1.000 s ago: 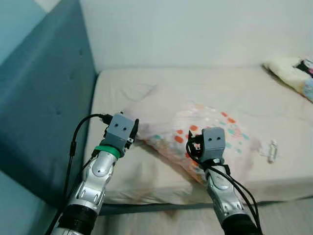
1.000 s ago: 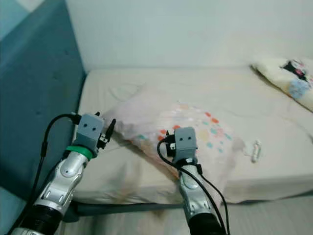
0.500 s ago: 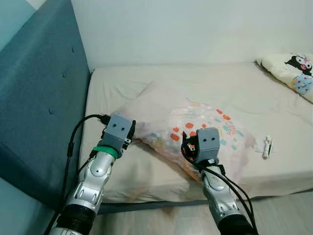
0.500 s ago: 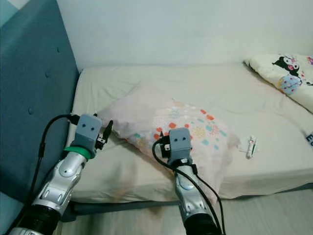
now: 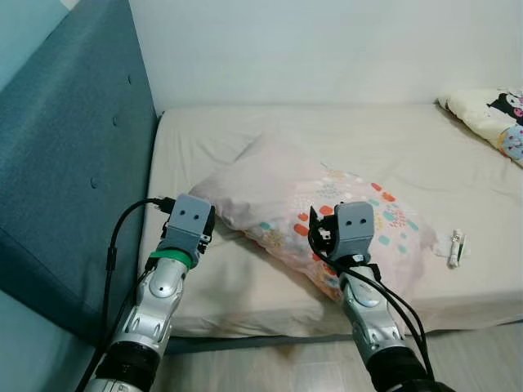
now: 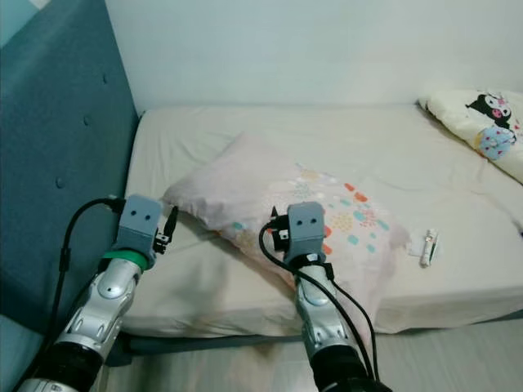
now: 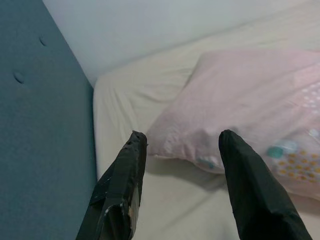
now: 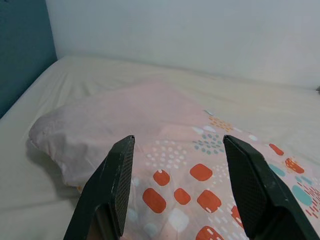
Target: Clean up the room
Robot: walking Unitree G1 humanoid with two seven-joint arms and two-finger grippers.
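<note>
A pink pillow with coloured dots at one end lies slanted on the beige bed. My left gripper is open. It hovers low over the sheet just short of the pillow's plain left corner, with nothing between its fingers. My right gripper is also open and hangs above the pillow's dotted near end, not touching it. In the eye views the fingertips of both grippers are mostly hidden behind the grey wrist boxes.
A teal padded headboard runs along the left of the bed. A small white object lies on the sheet near the front right edge. A cartoon-print pillow sits at the far right. Wooden floor shows below the mattress edge.
The head camera has shifted a little. My left gripper has drawn back slightly from the pillow's left corner toward the bed's front edge. The right gripper stays over the dotted end.
</note>
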